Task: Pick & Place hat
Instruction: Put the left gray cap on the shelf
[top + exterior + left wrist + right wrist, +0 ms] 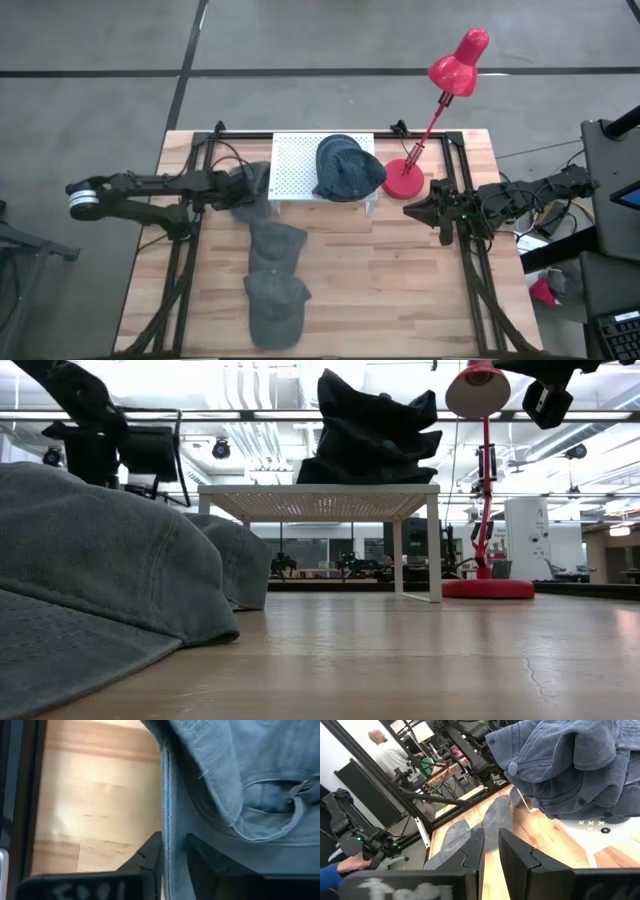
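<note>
Grey hat (90,590) nearest low camera on wood table (400,290) — two loose hats there, pile (348,168) on white rack (295,165). Left gripper (172,855) jaws clamped on third hat's (235,775) edge. Right gripper (490,852) jaws near-together, empty. Red lamp (440,100); person (387,750) in room behind.

From table height I see a grey hat (100,590) filling the near left of my view, with a second grey hat (235,560) just behind it on the wooden table (420,660). A gripper (545,398) hangs at the top right corner; below it and to its left stands the red lamp (487,490), its shade close beside the gripper and its round base on the table. Farther to the gripper's left, and lower, a white perforated stand (320,500) carries a dark pile of hats (370,435), and a dark arm (80,410) shows far across at the top left.
</note>
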Controlling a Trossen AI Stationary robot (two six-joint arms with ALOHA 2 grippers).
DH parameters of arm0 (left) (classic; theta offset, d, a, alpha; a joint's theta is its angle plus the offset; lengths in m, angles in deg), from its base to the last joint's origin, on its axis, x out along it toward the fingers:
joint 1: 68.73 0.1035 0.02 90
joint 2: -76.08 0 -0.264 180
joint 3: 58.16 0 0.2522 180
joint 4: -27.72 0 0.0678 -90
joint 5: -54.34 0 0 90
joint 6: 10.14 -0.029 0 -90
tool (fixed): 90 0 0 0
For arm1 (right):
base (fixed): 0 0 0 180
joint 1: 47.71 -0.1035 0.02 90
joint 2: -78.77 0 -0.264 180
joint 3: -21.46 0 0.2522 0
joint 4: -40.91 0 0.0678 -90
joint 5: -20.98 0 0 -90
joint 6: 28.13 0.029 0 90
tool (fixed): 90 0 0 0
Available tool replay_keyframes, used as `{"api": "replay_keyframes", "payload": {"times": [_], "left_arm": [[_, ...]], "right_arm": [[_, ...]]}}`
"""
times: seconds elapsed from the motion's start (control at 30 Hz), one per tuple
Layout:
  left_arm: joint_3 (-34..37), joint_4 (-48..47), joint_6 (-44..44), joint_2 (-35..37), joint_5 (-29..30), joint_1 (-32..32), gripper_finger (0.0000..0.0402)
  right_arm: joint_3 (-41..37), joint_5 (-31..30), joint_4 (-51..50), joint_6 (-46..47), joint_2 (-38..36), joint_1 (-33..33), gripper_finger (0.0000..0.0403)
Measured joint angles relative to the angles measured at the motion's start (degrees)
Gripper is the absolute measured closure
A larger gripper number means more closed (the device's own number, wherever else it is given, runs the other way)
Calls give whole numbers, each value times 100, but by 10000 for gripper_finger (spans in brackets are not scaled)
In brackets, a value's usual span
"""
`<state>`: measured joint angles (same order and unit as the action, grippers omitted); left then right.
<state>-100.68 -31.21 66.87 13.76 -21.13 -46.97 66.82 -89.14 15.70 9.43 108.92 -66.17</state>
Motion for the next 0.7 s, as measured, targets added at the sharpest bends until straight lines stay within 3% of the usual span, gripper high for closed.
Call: {"api": "replay_keyframes", "payload": {"times": [0.27, 0.5, 0.7], "left_arm": [[-4, 12, -91, 603, 302, 0, 393], [-48, -178, -184, 1220, 494, 0, 397], [-777, -1143, -409, 1415, 952, 0, 398]], "right_arm": [[0, -86, 5, -2, 0, -1, 351], [0, -91, 8, -2, 0, -2, 351], [0, -94, 11, -2, 0, -2, 351]]}}
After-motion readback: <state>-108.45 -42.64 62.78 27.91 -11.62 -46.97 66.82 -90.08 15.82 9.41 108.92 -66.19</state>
